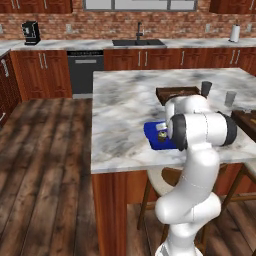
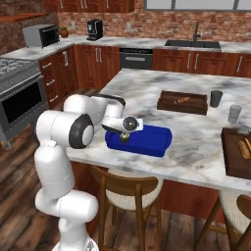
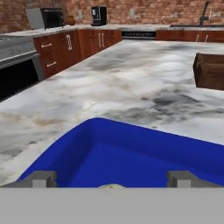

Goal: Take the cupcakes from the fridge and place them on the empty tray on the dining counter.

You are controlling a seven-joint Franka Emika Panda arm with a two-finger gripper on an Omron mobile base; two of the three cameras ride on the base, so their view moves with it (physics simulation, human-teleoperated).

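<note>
1. The blue tray (image 2: 138, 138) lies on the marble dining counter (image 2: 162, 93), close to the counter's near edge, and every place below is given from that tray.
2. The gripper (image 2: 125, 131) hangs over the tray's left end. Its fingers (image 3: 38, 179) stand wide apart and clamp nothing.
3. One cupcake (image 2: 124, 137) sits at that left end of the tray, directly under the open fingers. In the left base view the cupcake (image 1: 162, 134) shows just inside the tray beside the arm's elbow. In the hand view only a pale sliver of its top shows between the finger tips.
4. I can make out one cupcake only, so the task looks part done. Whether a second one lies in the tray I cannot tell.
5. Risk: the fingers bracket the cupcake closely. A sideways pull-out, rather than a straight lift, could clip it and tip or roll it against the tray wall.
6. Risk: the tray is near the counter edge. A knock from the wrist or elbow could push it toward the drop.
7. Risk: the brown wooden tray (image 2: 182, 102) and two cups (image 2: 215, 98) stand beyond the blue tray. A wide swing could reach them.
8. No brand, label or readable writing appears anywhere.
</note>
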